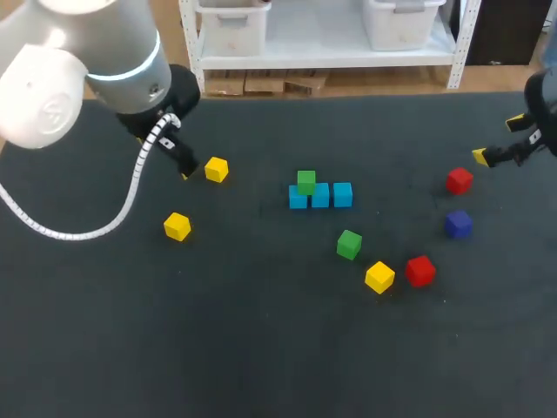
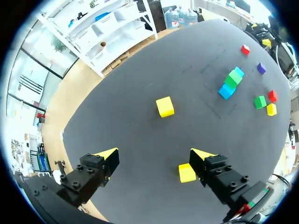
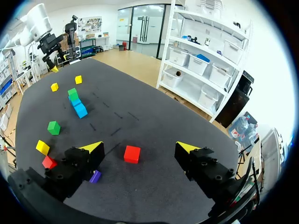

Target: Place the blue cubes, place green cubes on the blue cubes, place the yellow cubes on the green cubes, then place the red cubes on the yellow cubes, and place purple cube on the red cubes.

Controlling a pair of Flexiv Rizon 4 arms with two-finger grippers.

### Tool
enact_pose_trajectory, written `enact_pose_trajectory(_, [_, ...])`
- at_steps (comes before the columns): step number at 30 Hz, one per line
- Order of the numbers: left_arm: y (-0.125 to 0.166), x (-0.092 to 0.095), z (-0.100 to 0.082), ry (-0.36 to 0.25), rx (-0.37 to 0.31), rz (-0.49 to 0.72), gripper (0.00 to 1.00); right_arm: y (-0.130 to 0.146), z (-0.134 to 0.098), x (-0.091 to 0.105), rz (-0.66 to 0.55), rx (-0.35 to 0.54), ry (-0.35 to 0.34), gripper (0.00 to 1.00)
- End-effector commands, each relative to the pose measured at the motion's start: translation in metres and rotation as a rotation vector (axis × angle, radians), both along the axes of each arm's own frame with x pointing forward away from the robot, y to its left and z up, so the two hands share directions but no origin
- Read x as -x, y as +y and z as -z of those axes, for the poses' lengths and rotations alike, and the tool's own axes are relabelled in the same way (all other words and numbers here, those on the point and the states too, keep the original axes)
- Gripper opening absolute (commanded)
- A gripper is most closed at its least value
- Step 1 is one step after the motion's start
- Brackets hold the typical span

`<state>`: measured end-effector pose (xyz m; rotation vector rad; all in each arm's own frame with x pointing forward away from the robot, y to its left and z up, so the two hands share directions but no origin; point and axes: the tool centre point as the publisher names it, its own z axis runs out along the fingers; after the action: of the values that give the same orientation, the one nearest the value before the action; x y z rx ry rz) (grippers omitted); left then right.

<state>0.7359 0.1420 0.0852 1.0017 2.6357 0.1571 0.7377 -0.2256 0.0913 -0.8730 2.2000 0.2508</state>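
Three blue cubes (image 1: 320, 195) in a row, green cube (image 1: 305, 181) atop one end, left gripper (image 2: 154, 155) by yellow cube (image 2: 164, 106), right gripper (image 3: 140, 148) by red cube (image 3: 132, 154), both jaws apart.

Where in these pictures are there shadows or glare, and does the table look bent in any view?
Head view: even light, no glare on the table, only a faint shadow beside the frontmost yellow cube; my left arm shines white. Left wrist view: the table's straight edge bows. Right wrist view: a faint shadow under the red cube ahead of my right gripper.
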Motion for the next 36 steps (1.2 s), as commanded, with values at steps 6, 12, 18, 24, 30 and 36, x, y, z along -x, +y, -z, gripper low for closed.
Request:
enact_pose_trajectory(6, [0.01,0.001,-0.011,-0.244,0.132,-0.114,1.0,0.001,0.0,0.0,0.003,0.002,-0.001,1.0])
enact_pose_trajectory(12, [0.007,0.003,-0.012,-0.331,0.182,-0.127,1.0,0.001,0.0,0.0,0.003,0.002,-0.001,1.0])
enact_pose_trajectory(18, [0.004,0.0,-0.013,-0.36,0.211,-0.125,1.0,0.001,0.0,0.0,0.003,0.002,-0.001,1.0])
enact_pose_trajectory(24, [0.001,-0.011,-0.021,-0.377,0.222,-0.123,1.0,0.001,0.0,0.0,0.003,0.002,-0.001,1.0])
enact_pose_trajectory(30, [-0.006,-0.015,-0.026,-0.394,0.23,-0.093,1.0,0.001,0.0,0.0,0.003,0.002,-0.001,1.0])
enact_pose_trajectory(36, [-0.006,-0.015,-0.026,-0.394,0.23,-0.093,1.0,0.001,0.0,0.0,0.003,0.002,-0.001,1.0])
